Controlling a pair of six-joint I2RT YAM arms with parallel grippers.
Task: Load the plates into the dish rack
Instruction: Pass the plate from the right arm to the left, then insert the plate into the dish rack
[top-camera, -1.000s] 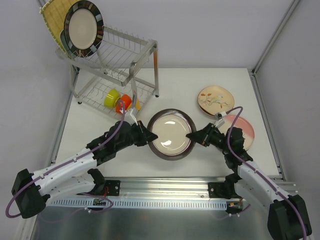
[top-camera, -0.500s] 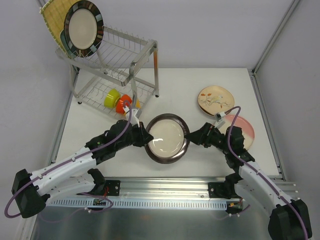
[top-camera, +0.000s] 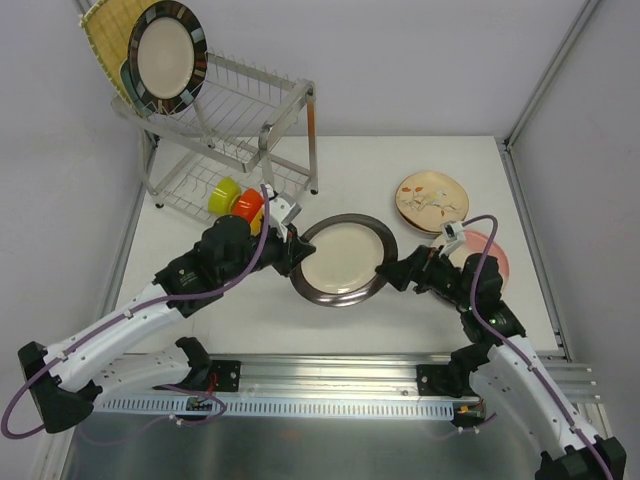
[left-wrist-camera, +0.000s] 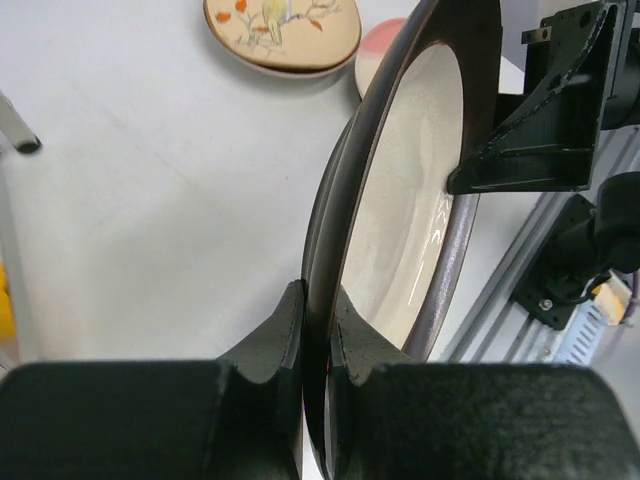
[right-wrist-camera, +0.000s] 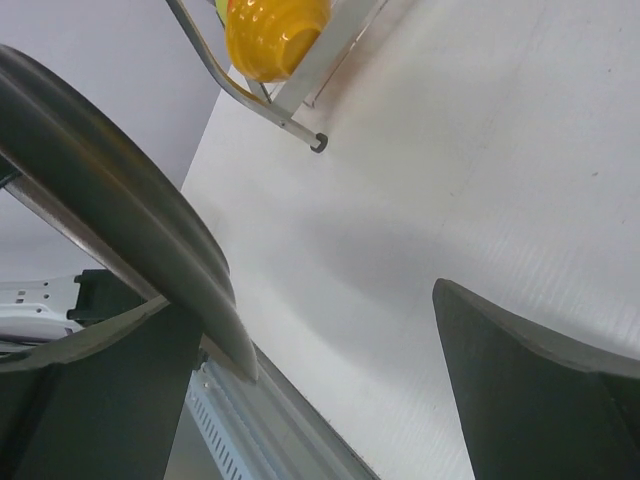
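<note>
A round cream plate with a dark rim (top-camera: 343, 258) is held tilted up off the table, with my left gripper (top-camera: 297, 258) shut on its left rim. In the left wrist view the rim (left-wrist-camera: 405, 200) runs edge-on between the closed fingers of the left gripper (left-wrist-camera: 318, 300). My right gripper (top-camera: 385, 272) stands open at the plate's right rim. In the right wrist view the plate's rim (right-wrist-camera: 120, 200) lies by one finger, the right gripper (right-wrist-camera: 310, 300) spread wide. The dish rack (top-camera: 255, 110) at the back left holds a yellow woven plate (top-camera: 105, 40) and a dark-rimmed plate (top-camera: 165, 58).
A cream floral plate (top-camera: 430, 197) and a pink plate (top-camera: 488, 255) lie on the table at the right, behind my right arm. A green bowl (top-camera: 224, 194) and an orange bowl (top-camera: 247, 206) sit in the rack's lower tier. A rack leg (right-wrist-camera: 300, 110) stands near the held plate.
My right gripper has opened and let go of the plate's right rim. The left arm has raised and tilted the plate, carrying it slightly toward the back.
</note>
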